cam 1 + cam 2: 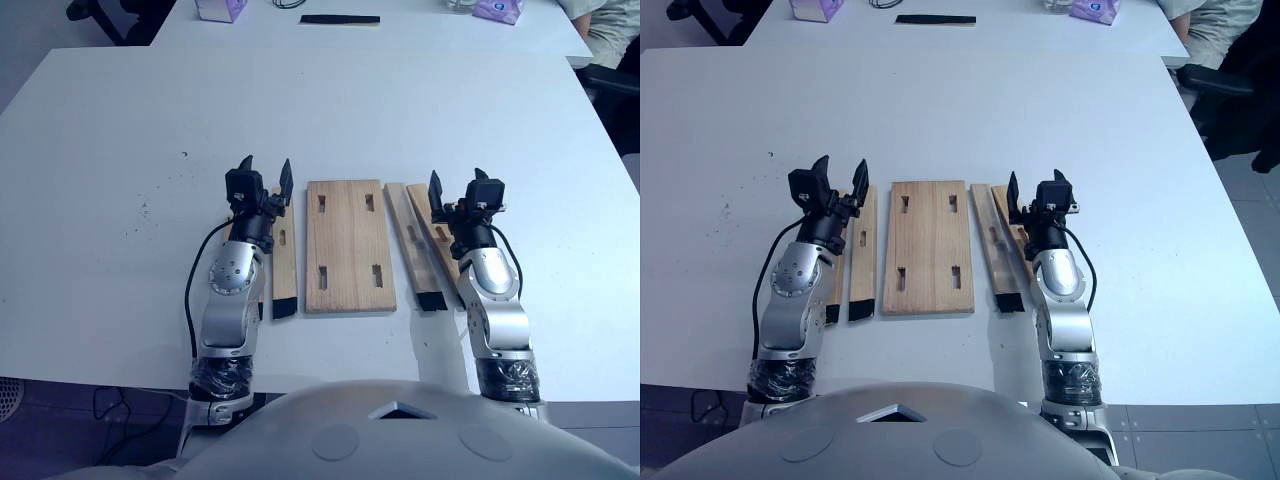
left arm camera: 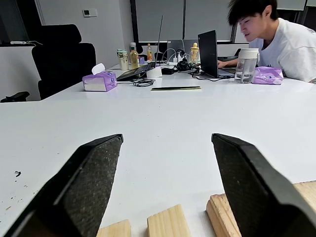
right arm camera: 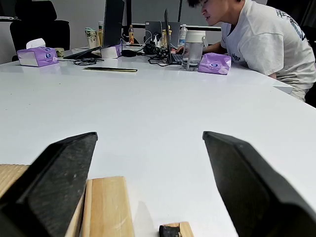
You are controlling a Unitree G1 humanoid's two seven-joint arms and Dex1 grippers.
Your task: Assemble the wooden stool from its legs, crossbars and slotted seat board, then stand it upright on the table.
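Seat board (image 1: 348, 246) lies flat mid-table, stool parts not yet joined.
I see the slotted board on the white table (image 1: 300, 110) between the left slats (image 1: 284, 265) and the right slats (image 1: 408, 240), all lying loose. My left gripper (image 1: 267, 166) hovers over the far ends of the left slats, my right gripper (image 1: 458, 178) over the right slats; both have fingers spread wide and hold nothing.

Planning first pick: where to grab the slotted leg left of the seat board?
Probably across its narrow width near the far end, from above. The leg lies flat, lengthwise away from the robot, gap beside the seat board; left gripper hovers open there.
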